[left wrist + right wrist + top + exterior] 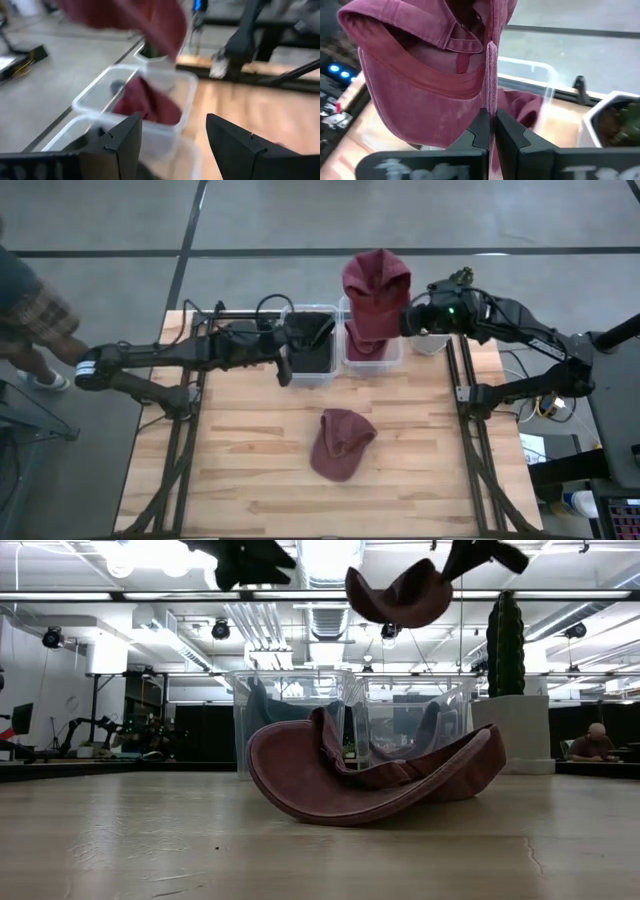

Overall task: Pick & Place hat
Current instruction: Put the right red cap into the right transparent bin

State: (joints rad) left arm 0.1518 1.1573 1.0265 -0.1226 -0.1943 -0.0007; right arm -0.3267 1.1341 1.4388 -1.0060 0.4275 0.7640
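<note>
Three maroon caps show. One cap [375, 285] [400, 595] [430, 85] is in the air over the right clear bin [392, 360], in my shut right gripper [408, 318] [493, 127]. A second cap [362, 345] [145, 102] lies inside that bin. The third cap [342, 442] [370, 775] rests on the wooden table, near its middle, opening up. My left gripper [300, 345] [172, 140] [245, 560] hovers open over the left clear bin [310, 365], touching nothing. My right gripper pinches a thin edge of the cap's cloth [491, 97] between its two fingers. The fingers [481, 129] slant down from the table's right side. The cap is lifted clear above the right bin, with its hollow inside and back strap [465, 45] turned toward the wrist camera.
A potted cactus [505, 640] [432, 340] stands just right of the bins, under the right arm. Metal rails [465, 390] run along both table sides. A person [30, 310] stands beyond the table's left edge. Bare wood [250, 470] lies around the middle cap.
</note>
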